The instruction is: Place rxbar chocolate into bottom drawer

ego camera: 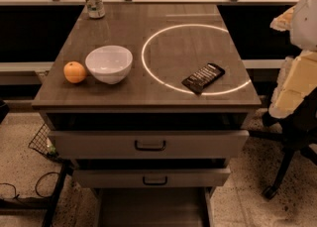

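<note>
While gripper [285, 20] hovers right — rxbar chocolate [203, 78] diagonal.

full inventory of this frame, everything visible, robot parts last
rxbar chocolate: 1, black with white print, front right of the cabinet top, across the ring's edge
light ring: 1, white, right half of top
bowl: 1, white, front left
orange: 1, orange, just left of bowl
can: 1, silver-green, back left corner
handled drawers: 2, grey, slightly out
bottom drawer: 1, grey, pulled out, bottom of view
chair: 1, dark base, right edge
gripper: 1, cream and white, open, upper right edge
</note>
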`<state>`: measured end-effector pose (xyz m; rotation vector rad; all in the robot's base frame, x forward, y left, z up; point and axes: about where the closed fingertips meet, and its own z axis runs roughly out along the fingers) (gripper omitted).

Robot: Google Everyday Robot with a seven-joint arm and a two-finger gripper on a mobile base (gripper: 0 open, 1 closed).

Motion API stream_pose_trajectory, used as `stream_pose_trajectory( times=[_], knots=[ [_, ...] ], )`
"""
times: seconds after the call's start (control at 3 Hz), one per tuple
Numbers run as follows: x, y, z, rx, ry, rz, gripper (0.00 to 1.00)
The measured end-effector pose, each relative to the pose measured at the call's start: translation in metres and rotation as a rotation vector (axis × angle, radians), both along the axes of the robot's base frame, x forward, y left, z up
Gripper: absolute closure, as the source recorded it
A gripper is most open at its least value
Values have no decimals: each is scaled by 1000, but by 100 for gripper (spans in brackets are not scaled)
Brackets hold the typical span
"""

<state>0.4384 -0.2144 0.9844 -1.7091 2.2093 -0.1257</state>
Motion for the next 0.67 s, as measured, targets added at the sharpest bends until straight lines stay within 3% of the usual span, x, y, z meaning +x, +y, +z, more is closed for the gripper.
stream_pose_trajectory(
  times=[0.33, 0.67],
  knots=[
    [1, 0, 2, 7, -14, -8, 0],
    [8, -5, -27, 108, -13, -72, 0]
  ],
)
